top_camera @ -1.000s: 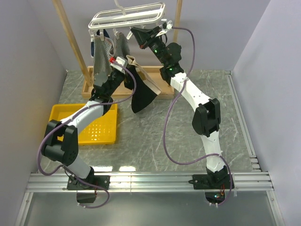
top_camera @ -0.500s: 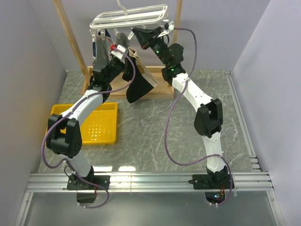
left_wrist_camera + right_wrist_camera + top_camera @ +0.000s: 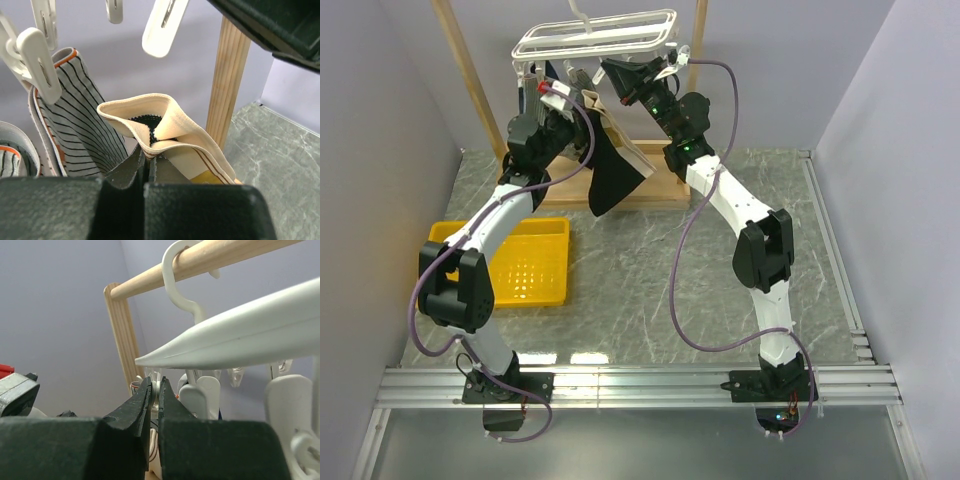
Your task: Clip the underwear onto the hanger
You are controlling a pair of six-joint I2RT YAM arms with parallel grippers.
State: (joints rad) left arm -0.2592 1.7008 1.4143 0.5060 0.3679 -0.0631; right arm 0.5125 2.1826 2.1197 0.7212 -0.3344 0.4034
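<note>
Currently, left arm: raised toward the hanger point(image 3: 595, 35); left claw point(image 3: 148, 162) clamped on the underwear point(image 3: 610, 175) at its waistband point(image 3: 165, 120).
Underwear: hanging from that claw, just under the clips point(image 3: 162, 25), not touching them.
Right arm: extended upward; right claw point(image 3: 155, 390) closed beneath the hanger.
Obscured: what, if anything, the right claw pinches.

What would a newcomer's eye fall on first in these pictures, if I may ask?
The left gripper, raised high at the back, pinches the underwear by its beige waistband, black fabric dangling. Just above hangs the white hanger, where the right gripper is closed on a small clip. A yellow tray lies at the table's left.
</note>
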